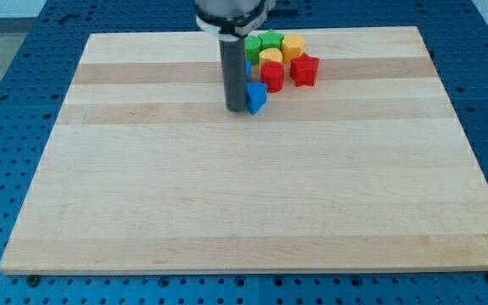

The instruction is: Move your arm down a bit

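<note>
The part of the wooden board closest to the view's bottom is lying bare, a wide stretch of pale wood with lighter and darker stripes running across it. No words, labels or brand marks are showing anywhere on the board or the blocks. The board is sitting on a blue table full of little holes. Farther up, my tip is resting on the board near its top edge. The tool is only a straight dark rod, so it has nothing to open or close, and it is not holding anything. Just to the right of my tip, the blue block is sitting so close that it looks like it is touching the rod, though I cannot tell for sure. A little farther up and to the right of my tip, a red block is standing, with another red block to its right. Behind the first red block a yellow block is peeking out. A second yellow block is sitting farther back. Farthest from the tip, two green blocks are sitting side by side, one green block partly hiding behind the rod and the other green block beside it. All the blocks are bunching together in one small group.
</note>
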You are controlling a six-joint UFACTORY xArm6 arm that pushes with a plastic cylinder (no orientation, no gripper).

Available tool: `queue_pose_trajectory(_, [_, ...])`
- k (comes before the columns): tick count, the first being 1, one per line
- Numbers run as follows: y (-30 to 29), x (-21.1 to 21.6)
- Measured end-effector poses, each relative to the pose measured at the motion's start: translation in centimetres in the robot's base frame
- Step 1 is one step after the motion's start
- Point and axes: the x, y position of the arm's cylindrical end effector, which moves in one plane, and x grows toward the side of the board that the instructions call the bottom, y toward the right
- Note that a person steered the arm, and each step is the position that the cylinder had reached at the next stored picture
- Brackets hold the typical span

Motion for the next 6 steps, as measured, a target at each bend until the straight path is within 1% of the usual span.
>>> queue_pose_trajectory(3, [0.3,0.0])
queue_pose_trajectory(4, [-0.2,1.5])
queue_pose_trajectory(5, [-2.4,5.7])
queue_pose_trajectory(6, [-3.6,7.5])
